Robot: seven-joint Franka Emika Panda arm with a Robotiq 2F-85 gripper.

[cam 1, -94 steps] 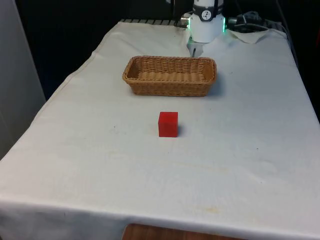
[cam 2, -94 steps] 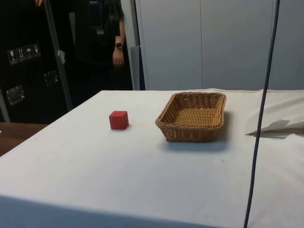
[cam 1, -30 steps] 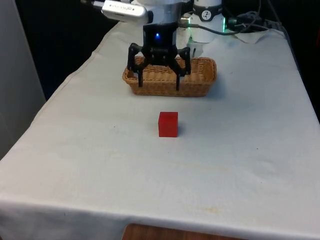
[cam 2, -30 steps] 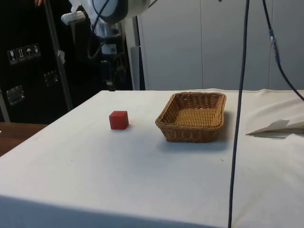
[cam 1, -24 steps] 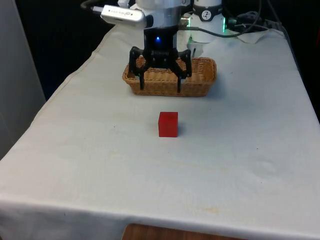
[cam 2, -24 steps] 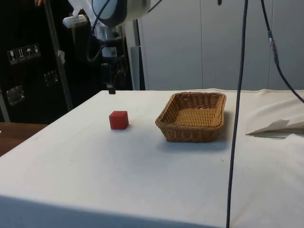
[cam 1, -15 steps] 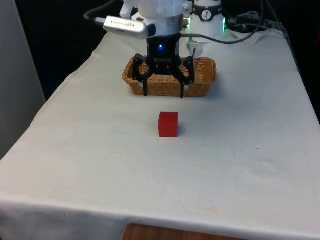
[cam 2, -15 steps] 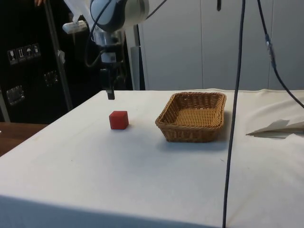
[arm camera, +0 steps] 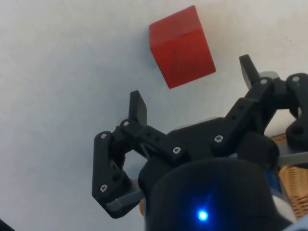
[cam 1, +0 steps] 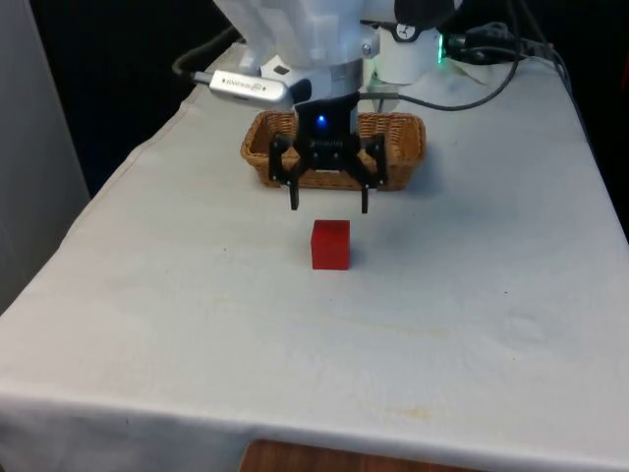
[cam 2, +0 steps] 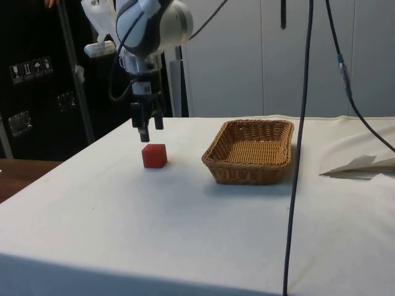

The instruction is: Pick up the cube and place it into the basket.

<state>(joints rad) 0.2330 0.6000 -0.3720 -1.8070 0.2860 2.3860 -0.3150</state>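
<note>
Item 1, fingers (cam 1: 294, 202): two slim black prongs, matte and angular, standing wide apart with nothing between them; you see them pointing down, tips clear of the cloth.

Item 2, gripper (cam 1: 328, 205): black, jointed linkage body with visible screws (best seen in the wrist view (arm camera: 192, 91)), hanging above the table just on the far side of the cube, not touching it. In the side view (cam 2: 148, 134) it sits just above the cube's top.

Item 3, cube (cam 1: 330, 244): red, smooth-faced, sharp-edged block, resting flat on the cloth near the table's middle, apart from the basket and on its near side. You find it also in the side view (cam 2: 153, 155) and wrist view (arm camera: 181, 46).

Item 4, basket (cam 1: 403, 147): tan woven wicker, shallow, rectangular with rounded corners, standing beyond the gripper; its inside looks bare in the side view (cam 2: 252, 151).

Item 5, table cloth (cam 1: 197, 315): white fabric, faintly creased.
</note>
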